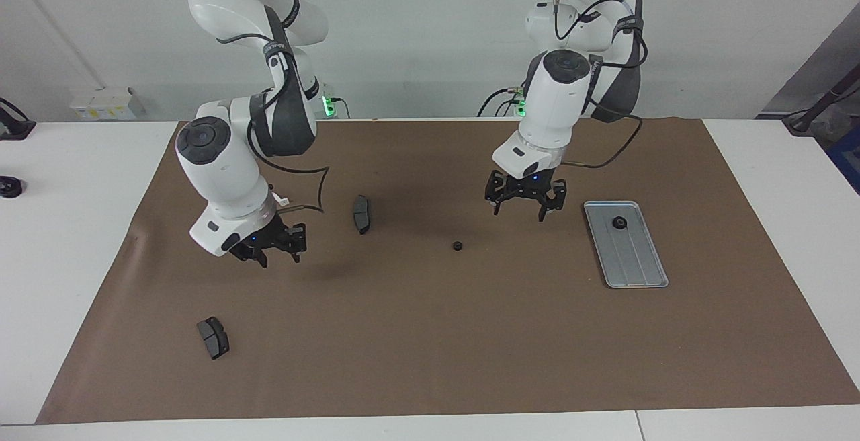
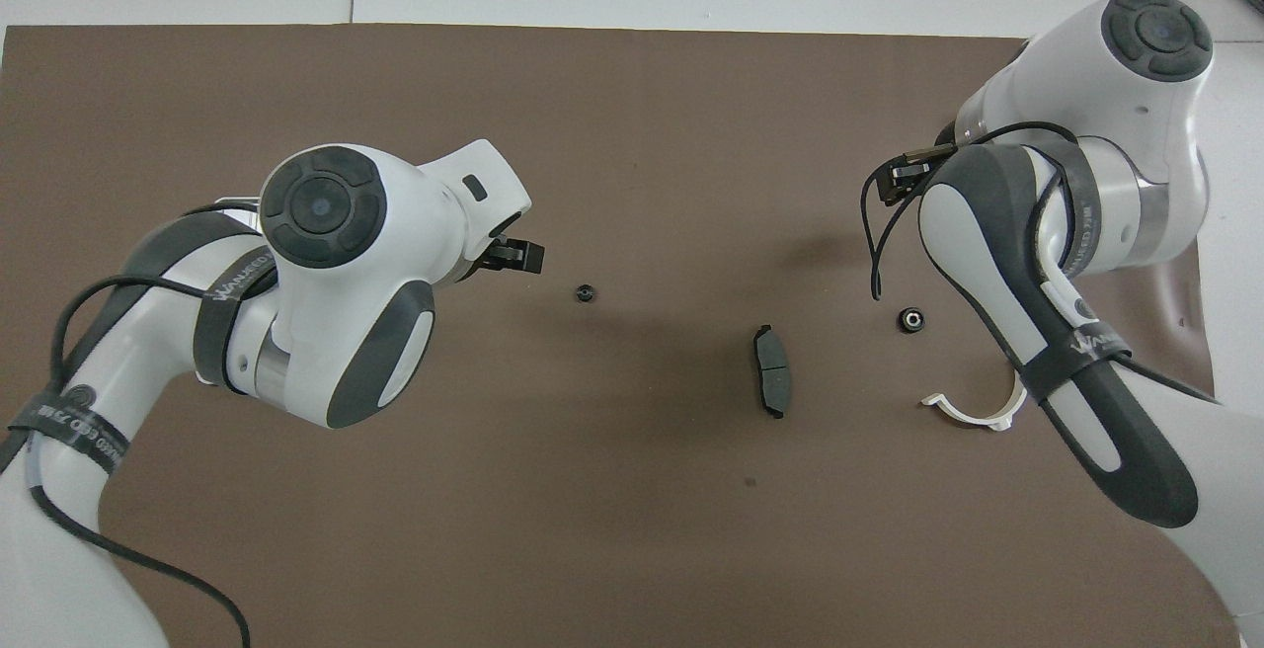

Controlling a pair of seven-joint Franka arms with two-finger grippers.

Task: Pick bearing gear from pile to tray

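Risk: my open left gripper (image 1: 517,205) (empty, above mat) may nudge small gear (image 1: 456,247) aside; right gripper (image 1: 279,253) — fingers unreadable

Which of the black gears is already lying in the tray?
The gear at the tray's end nearer the robots; the other two gears lie on the brown mat.

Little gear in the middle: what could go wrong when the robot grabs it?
The little gear is tiny, so the left gripper, hanging open near it, might knock it away instead of pinching it. Dropped at the tray, it could hit the gear already there and bounce out.
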